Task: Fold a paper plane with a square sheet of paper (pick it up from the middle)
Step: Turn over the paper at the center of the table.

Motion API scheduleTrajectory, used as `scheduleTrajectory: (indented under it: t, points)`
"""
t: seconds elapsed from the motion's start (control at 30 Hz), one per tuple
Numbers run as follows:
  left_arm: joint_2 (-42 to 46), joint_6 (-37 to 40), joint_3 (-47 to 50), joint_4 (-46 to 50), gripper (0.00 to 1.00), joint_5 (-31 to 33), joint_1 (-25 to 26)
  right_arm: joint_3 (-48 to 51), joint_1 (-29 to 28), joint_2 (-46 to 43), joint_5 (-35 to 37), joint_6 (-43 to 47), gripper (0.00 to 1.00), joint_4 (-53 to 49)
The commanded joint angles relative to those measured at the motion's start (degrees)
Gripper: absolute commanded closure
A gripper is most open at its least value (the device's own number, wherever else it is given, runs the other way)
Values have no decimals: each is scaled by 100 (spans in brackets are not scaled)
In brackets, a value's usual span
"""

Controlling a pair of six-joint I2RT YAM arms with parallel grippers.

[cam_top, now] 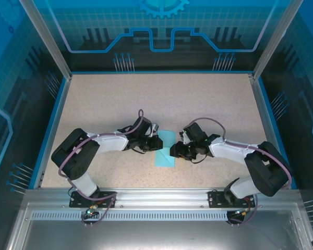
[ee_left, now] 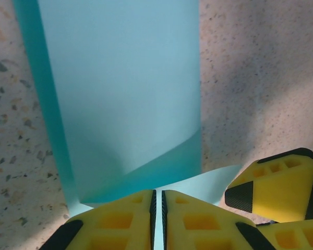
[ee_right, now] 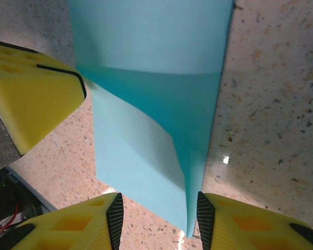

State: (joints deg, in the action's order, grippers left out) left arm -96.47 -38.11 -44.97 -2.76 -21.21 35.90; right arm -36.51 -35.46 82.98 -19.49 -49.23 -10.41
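The speckled surface (cam_top: 146,94) takes up the middle of my overhead view. The left arm (cam_top: 101,143) and right arm (cam_top: 235,151) both reach inward over it until their wrists nearly meet.

The square sheet of paper (cam_top: 164,156) lies between the two sets of fingers, low on the surface. It no longer reads as a square. From above it looks like an upright rectangle, and both wrist cameras show a flap folded over a darker layer, with a diagonal edge running across it.

The left fingers (ee_left: 125,224) are pressed together with only a sliver of light-blue paper edge between them, so I take that as a pinch on the sheet. The rest of the paper stretches straight away from them.

The right fingers (ee_right: 240,224) stand apart. A folded tip of the sheet reaches down into the gap, closer to the right-hand pad, and I see nothing clamping it.

I judge that the first fold or two is in. There is no pointed nose, no centre crease pressed flat and no wings, so most of the plane is yet to be made.
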Motion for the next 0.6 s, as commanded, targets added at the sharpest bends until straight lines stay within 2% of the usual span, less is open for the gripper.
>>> scheduleTrajectory:
  t: [0.0, 0.2, 0.57]
  points:
    - [-129, 220, -214, 190, 86, -7, 13, -160, 77, 184, 15, -93, 56, 10]
    - [-283, 234, -249, 251, 86, 55, 12, -217, 83, 467, -210, -137, 59, 283]
    - [-428, 321, -242, 401, 87, 220, 12, -86, 93, 684, -339, -275, 61, 593]
